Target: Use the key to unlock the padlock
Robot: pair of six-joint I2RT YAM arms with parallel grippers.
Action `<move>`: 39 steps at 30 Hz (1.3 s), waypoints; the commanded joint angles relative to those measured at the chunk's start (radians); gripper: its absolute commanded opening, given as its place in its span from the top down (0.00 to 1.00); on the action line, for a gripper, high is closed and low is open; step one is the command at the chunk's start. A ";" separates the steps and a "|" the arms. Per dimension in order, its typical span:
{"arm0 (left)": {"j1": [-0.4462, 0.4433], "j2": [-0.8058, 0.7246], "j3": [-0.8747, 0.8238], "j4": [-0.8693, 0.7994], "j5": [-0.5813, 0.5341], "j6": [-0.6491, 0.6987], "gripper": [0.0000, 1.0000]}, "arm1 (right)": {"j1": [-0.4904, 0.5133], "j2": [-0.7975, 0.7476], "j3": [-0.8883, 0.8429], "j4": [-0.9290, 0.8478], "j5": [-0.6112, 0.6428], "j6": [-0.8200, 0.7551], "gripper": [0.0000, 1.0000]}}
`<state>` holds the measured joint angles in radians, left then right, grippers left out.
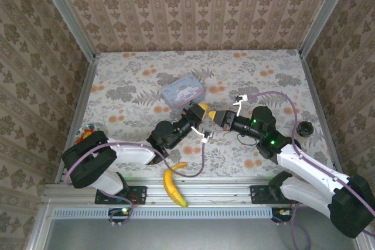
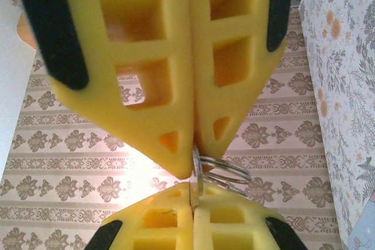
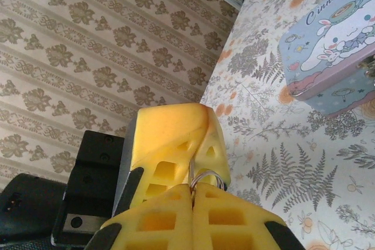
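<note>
left gripper (image 2: 192,162) and right gripper (image 3: 192,194) tip to tip, both pinched tight on slim silvery metal key (image 2: 195,174); wire ring (image 2: 227,171) sticks out beside. pale blue rectangular tin (image 1: 183,93) close behind.

Top external: high behind the arm bases, looking down across the table (image 1: 117,92) toward its far edge. Wrist views: very close, facing each other. Both share the meeting tips of left gripper (image 2: 193,196) and right gripper (image 3: 192,196), wallpaper (image 3: 88,39) behind.
</note>
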<state>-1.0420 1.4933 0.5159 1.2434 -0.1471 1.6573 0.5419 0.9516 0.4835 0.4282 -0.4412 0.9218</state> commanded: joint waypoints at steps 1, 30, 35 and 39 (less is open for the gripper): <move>-0.010 0.008 0.034 0.042 -0.006 -0.030 1.00 | 0.007 0.011 0.031 0.034 0.017 0.003 1.00; 0.202 -0.515 0.108 -0.864 -0.077 -1.621 0.00 | -0.098 -0.085 -0.030 -0.099 0.070 -0.033 1.00; 0.316 -0.427 0.168 -1.046 -0.012 -2.113 0.00 | -0.105 -0.100 -0.040 -0.166 0.104 -0.049 1.00; 0.291 -0.293 0.226 -1.157 -0.085 -2.286 0.00 | -0.106 -0.106 -0.037 -0.254 0.147 -0.073 1.00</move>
<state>-0.7334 1.1343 0.6952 0.2493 -0.2096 -0.3462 0.4419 0.8658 0.4515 0.2504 -0.3477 0.8841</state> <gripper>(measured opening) 0.999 0.058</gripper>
